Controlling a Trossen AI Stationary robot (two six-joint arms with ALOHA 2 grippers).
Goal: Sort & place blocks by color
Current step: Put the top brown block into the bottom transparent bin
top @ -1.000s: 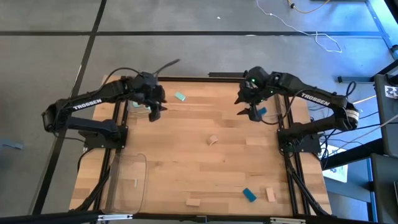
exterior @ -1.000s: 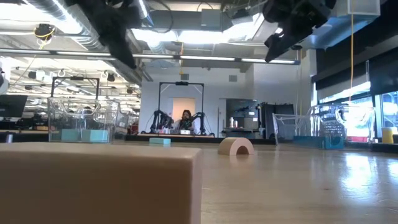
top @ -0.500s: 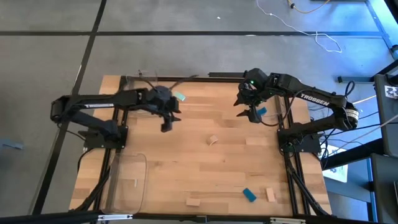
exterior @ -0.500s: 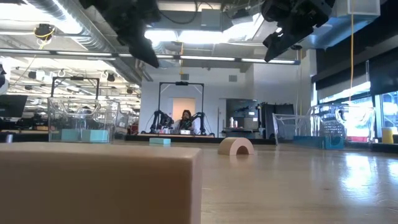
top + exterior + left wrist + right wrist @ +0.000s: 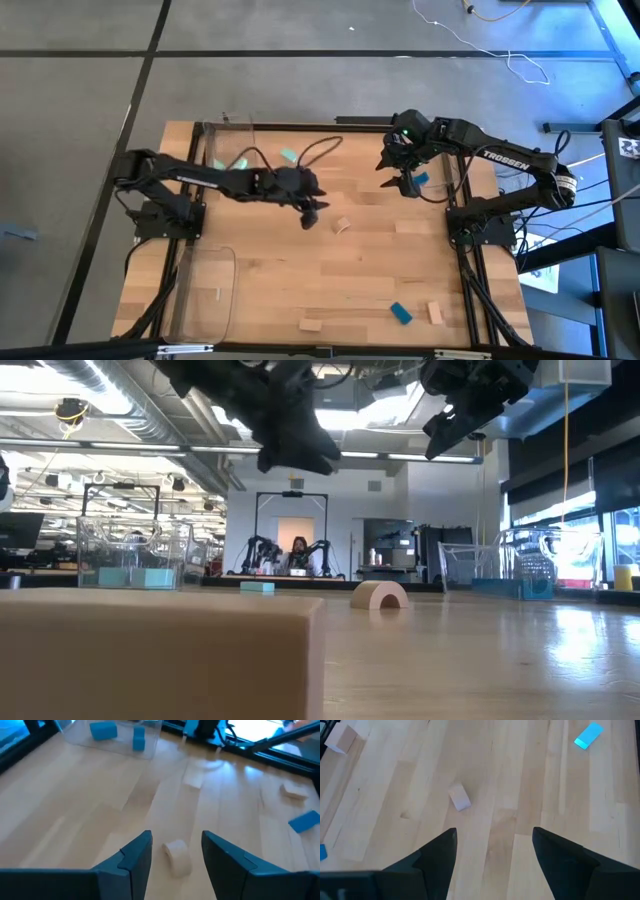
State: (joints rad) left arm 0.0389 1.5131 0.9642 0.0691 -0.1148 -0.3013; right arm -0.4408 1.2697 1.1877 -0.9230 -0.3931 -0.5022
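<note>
The left gripper (image 5: 311, 214) was stretched over the table's (image 5: 380, 270) middle, its fingers (image 5: 132, 857) parted and empty, with a pale wooden arch block (image 5: 342, 225) seen just at its three o'clock. A mint-teal block (image 5: 290, 155) was left at eleven o'clock. The right gripper (image 5: 393, 176), spread wide and empty, was held at one o'clock. A deep blue block (image 5: 401, 313) and two wooden blocks (image 5: 434, 312) were scattered near six o'clock.

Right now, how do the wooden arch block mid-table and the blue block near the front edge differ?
The wooden arch block is pale natural wood, the blue block deep blue. The arch block is curved with a hollow, the blue block flat and rectangular. The arch block lies right by the open left gripper; no gripper is near the blue block. Both rest on the table.
</note>
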